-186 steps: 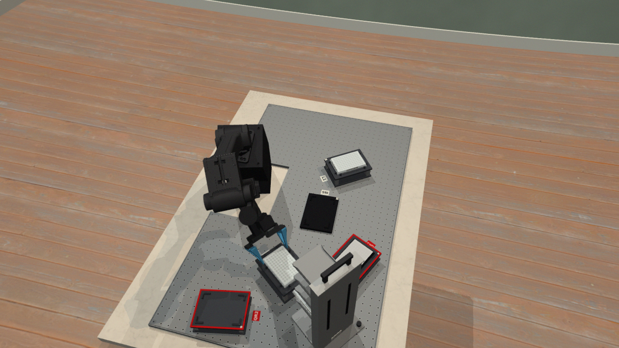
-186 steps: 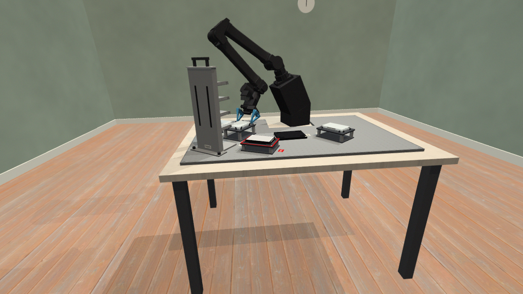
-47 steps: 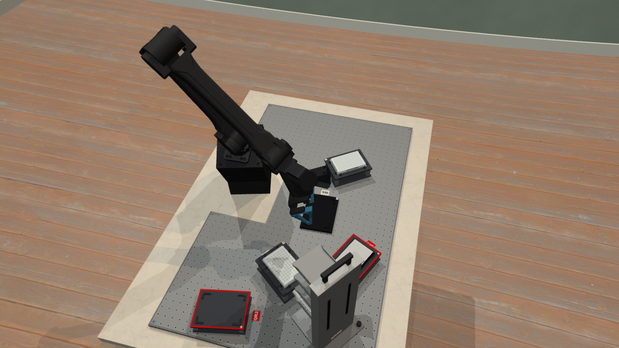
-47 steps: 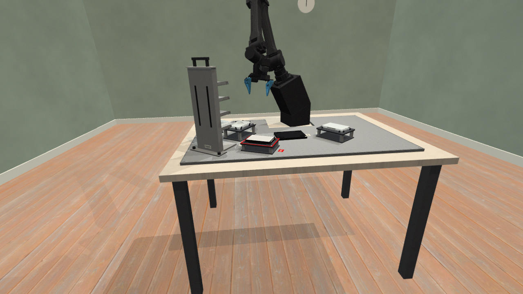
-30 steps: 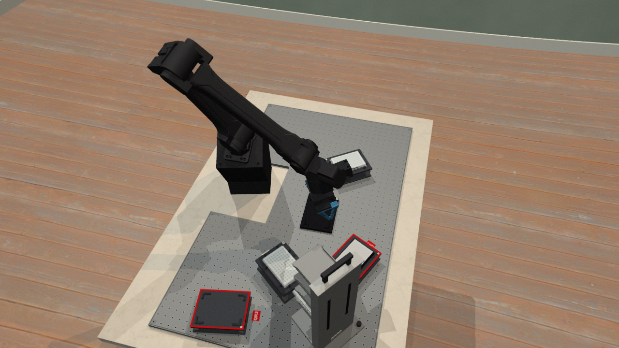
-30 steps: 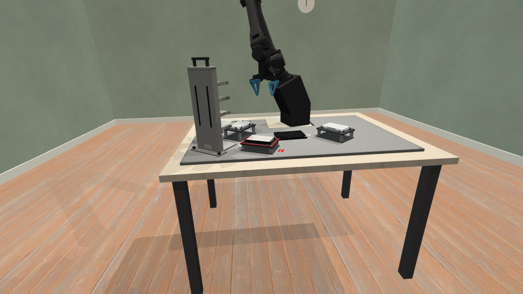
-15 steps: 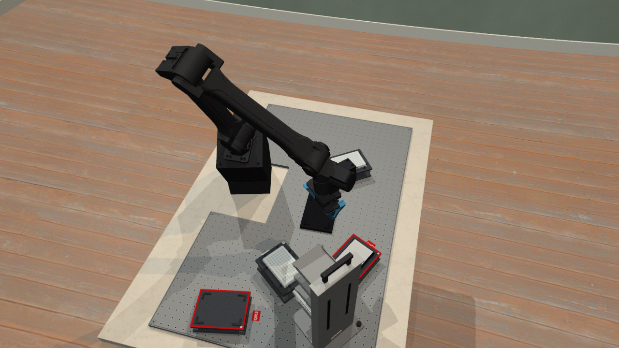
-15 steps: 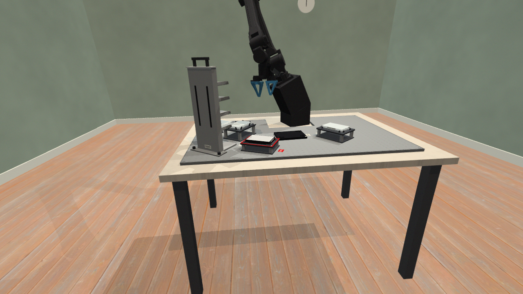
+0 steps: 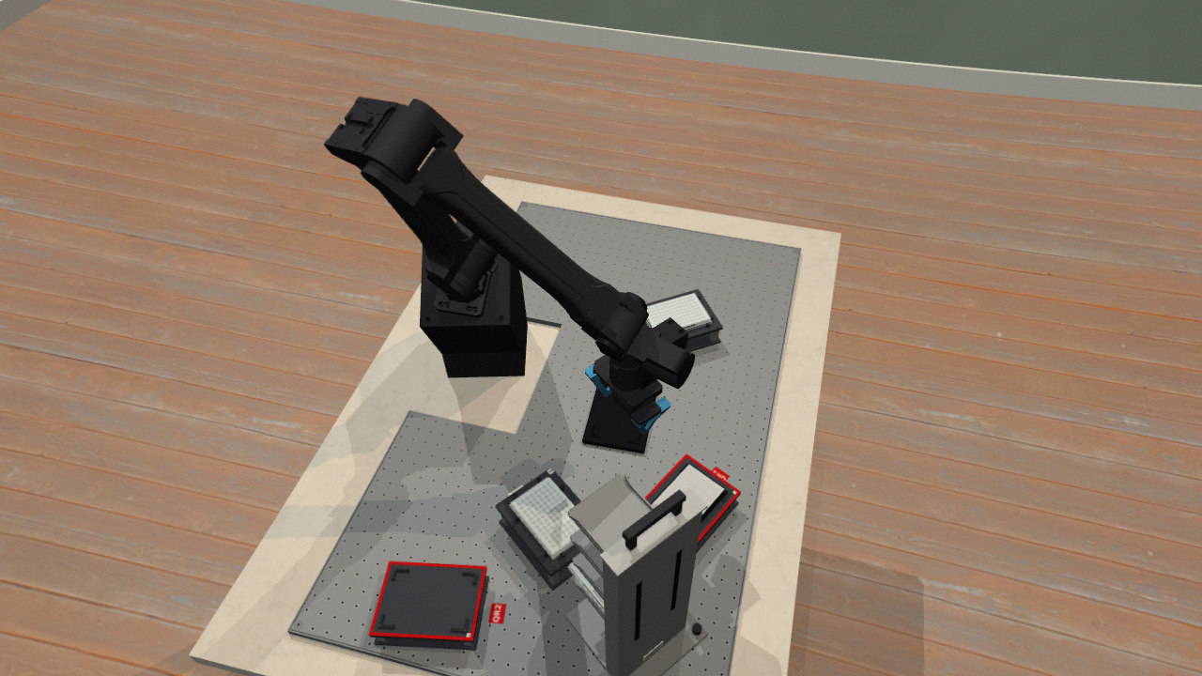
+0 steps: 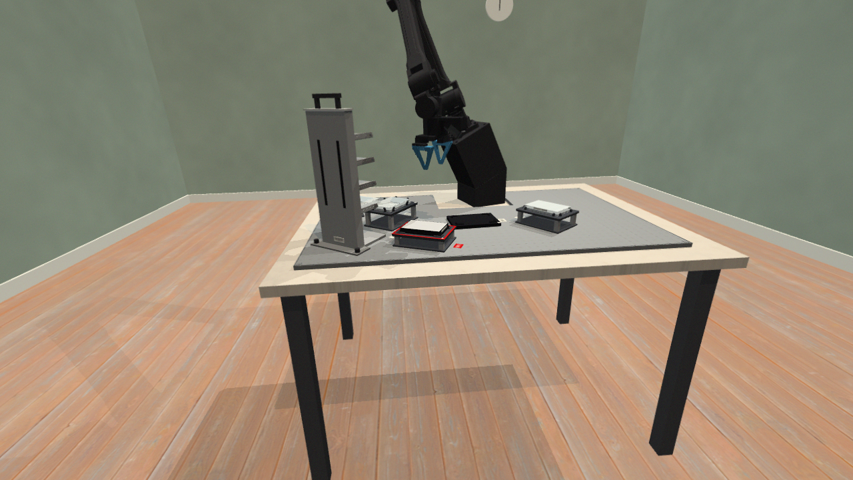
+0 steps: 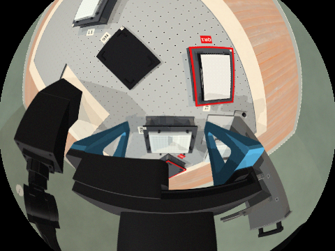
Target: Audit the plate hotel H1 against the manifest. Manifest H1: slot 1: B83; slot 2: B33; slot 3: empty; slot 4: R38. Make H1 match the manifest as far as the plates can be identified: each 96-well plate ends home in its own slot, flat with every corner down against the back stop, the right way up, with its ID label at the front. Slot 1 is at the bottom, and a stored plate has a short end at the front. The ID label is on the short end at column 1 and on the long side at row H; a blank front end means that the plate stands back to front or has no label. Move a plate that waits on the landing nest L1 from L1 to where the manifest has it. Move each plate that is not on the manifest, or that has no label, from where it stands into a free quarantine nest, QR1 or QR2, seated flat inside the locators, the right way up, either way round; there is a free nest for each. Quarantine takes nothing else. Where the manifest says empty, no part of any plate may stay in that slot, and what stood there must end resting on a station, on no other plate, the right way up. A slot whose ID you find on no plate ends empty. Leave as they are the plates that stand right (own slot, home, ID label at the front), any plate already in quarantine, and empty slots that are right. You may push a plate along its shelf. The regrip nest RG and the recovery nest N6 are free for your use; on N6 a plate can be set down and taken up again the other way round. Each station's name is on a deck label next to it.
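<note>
The gripper (image 10: 433, 156) hangs wide and empty high above the deck, apparently travelling toward the plate (image 9: 542, 513) on the red-framed nest QR1, so next it must descend and straddle that plate.

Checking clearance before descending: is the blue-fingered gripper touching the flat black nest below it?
Apart. The exterior view shows the open gripper hanging high above the flat black nest, with wall visible between them.
</note>
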Robot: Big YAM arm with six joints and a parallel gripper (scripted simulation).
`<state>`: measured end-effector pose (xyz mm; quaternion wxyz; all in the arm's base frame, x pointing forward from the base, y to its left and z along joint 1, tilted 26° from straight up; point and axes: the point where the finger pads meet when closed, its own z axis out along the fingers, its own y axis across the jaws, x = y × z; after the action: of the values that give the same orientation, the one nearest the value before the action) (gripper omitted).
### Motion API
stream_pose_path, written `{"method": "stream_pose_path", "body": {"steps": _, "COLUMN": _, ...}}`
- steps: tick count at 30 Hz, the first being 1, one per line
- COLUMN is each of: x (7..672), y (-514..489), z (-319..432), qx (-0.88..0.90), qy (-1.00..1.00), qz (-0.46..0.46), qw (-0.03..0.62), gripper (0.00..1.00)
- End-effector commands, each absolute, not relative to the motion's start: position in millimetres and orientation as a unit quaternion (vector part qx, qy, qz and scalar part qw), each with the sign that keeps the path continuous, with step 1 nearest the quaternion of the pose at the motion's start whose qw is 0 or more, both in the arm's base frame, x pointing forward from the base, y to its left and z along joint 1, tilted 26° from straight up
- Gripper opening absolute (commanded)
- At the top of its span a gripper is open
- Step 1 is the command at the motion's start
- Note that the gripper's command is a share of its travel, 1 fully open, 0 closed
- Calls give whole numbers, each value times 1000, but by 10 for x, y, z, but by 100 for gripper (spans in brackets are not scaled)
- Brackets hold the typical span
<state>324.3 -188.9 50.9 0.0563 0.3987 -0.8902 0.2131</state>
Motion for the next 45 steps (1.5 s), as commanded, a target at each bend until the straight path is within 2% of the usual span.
{"method": "stream_pose_path", "body": {"steps": 1, "x": 3399, "y": -1997, "z": 577, "qx": 400, "qy": -887, "qz": 228, "qw": 42, "gripper": 100}}
{"method": "stream_pose_path", "body": {"steps": 15, "x": 3331, "y": -2158, "z": 68, "qx": 403, "qy": -887, "qz": 219, "qw": 50, "gripper": 100}}
{"method": "stream_pose_path", "body": {"steps": 45, "x": 3341, "y": -2218, "z": -56, "qx": 403, "qy": -887, "qz": 220, "qw": 50, "gripper": 100}}
